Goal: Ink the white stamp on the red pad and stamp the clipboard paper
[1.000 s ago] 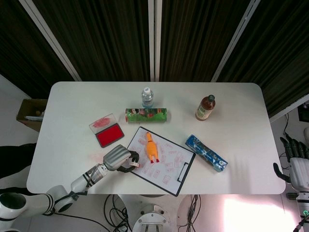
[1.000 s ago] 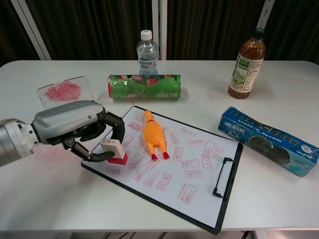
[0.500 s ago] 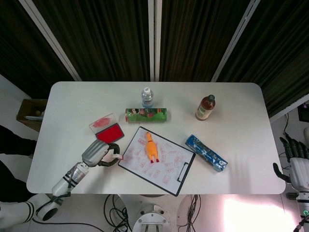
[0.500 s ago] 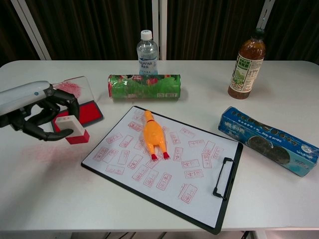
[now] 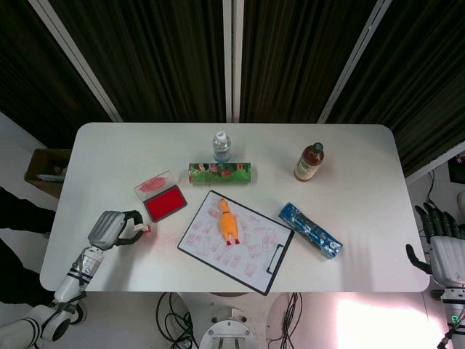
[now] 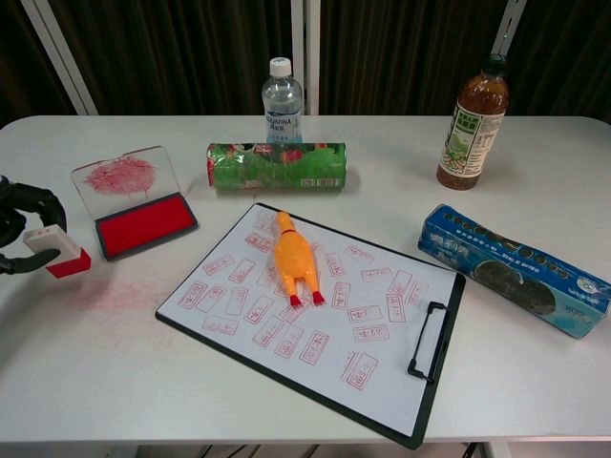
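My left hand (image 5: 112,229) holds the white stamp (image 6: 54,250) with its red base, over the table's left part, left of the red ink pad (image 5: 165,205). In the chest view only the fingers (image 6: 29,202) show at the frame's left edge, curled round the stamp. The pad (image 6: 145,223) lies open with its stained clear lid (image 6: 124,175) behind it. The clipboard (image 5: 236,240) lies in the middle, its paper (image 6: 315,315) covered with several red stamp marks. My right hand (image 5: 445,251) hangs off the table's right side, fingers apart, holding nothing.
A yellow rubber chicken (image 6: 294,260) lies on the paper. A green roll (image 6: 275,164) and a water bottle (image 6: 283,93) stand behind the clipboard, a brown drink bottle (image 6: 474,114) at back right, a blue packet (image 6: 514,269) at right. Red smudges (image 6: 119,296) stain the table by the pad.
My left hand has carried the stamp off the clipboard's left corner, leftward past the ink pad to the table's left part. The right hand has hardly moved.
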Controlling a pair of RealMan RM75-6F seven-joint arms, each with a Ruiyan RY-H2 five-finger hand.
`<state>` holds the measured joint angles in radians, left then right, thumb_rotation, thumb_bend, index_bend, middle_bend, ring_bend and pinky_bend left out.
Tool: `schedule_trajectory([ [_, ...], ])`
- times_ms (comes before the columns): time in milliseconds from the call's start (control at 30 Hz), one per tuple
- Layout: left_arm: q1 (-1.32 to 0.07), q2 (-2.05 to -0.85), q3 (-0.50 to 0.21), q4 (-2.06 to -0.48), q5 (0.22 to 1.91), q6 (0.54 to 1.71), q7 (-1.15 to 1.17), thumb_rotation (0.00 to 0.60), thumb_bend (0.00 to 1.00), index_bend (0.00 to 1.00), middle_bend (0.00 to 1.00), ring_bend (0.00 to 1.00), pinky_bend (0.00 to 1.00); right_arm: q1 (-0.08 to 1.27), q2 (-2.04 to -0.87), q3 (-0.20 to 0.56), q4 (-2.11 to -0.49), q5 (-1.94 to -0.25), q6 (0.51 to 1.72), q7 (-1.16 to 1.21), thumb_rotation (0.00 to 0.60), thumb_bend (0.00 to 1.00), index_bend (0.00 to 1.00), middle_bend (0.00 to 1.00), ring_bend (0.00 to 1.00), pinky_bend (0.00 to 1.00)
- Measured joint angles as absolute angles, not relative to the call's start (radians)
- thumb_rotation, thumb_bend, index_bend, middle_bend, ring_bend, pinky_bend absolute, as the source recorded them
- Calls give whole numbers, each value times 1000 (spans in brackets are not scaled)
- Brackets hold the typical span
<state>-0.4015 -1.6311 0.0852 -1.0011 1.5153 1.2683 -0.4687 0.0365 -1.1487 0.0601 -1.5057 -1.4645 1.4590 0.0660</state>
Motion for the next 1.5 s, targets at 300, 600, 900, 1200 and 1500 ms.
schedule_trajectory([
  [300,-382,-1687,81,-906,1531,1256,-525,600,421,692,699,814,852,30,-1139,62,-1517,-1462,1471,61,600,303,0,0,0,0],
  [600,-369,-1715,83,-839,1560,1275,-503,600,353,633,659,786,841,25,-1136,61,-1518,-1464,1481,62,600,303,0,0,0,0],
  [900,-364,-1729,87,-813,1582,1275,-483,600,308,550,621,766,838,17,-1130,61,-1521,-1462,1490,66,600,303,0,0,0,0],
  [1200,-362,-1720,83,-814,1591,1281,-475,600,222,462,560,718,825,20,-1131,64,-1526,-1462,1487,58,600,303,0,0,0,0],
  [1500,-364,-1712,81,-827,1595,1272,-460,600,172,410,506,708,823,16,-1129,65,-1524,-1459,1492,61,600,303,0,0,0,0],
])
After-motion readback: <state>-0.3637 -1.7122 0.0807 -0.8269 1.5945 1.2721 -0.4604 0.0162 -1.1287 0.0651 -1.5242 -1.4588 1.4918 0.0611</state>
